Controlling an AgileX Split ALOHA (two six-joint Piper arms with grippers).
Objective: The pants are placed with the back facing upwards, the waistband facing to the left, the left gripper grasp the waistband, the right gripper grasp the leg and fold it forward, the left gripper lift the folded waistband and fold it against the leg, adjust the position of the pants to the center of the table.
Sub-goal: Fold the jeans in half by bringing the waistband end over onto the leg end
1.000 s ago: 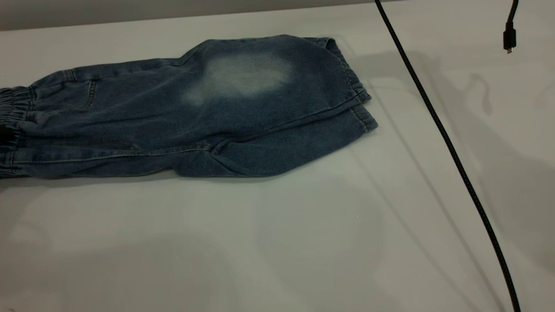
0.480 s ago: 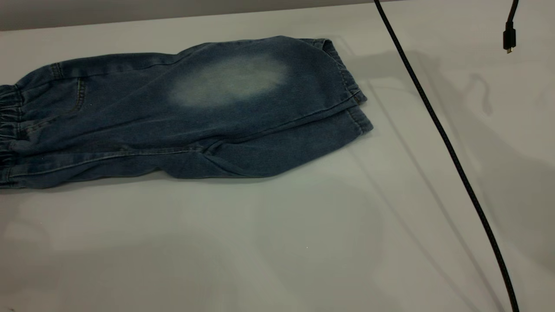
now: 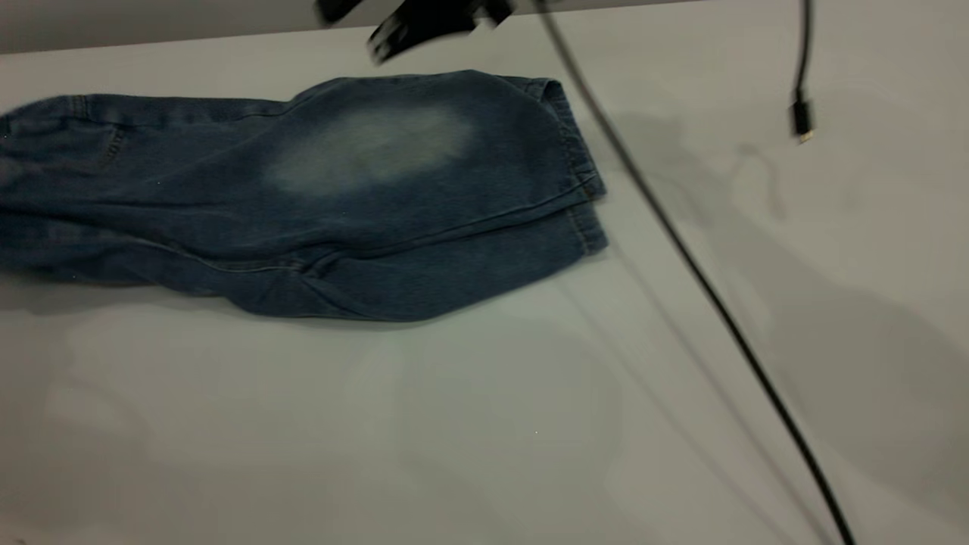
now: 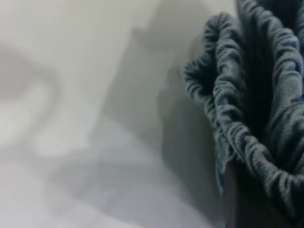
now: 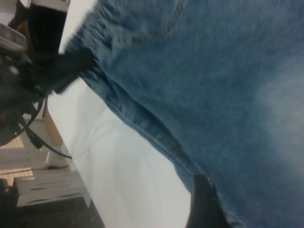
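Waistband (image 4: 247, 118): bunched up and pinched tight in the left gripper (image 5: 78, 62).
Pants (image 3: 318, 204): running away from the claw, folded lengthwise, flat on the table (image 3: 454, 424).
Leg (image 3: 394, 144): top layer, faded oval up, hem at the far end.
Right gripper (image 3: 424, 19): farther out, above the leg's far edge.
Cable (image 3: 681, 250): beyond the hems.

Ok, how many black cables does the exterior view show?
2. A long cable slants across the table's right side; a short plug-ended cable dangles at far right. Left gripper holds the waistband at left; right gripper hovers beyond the pants.
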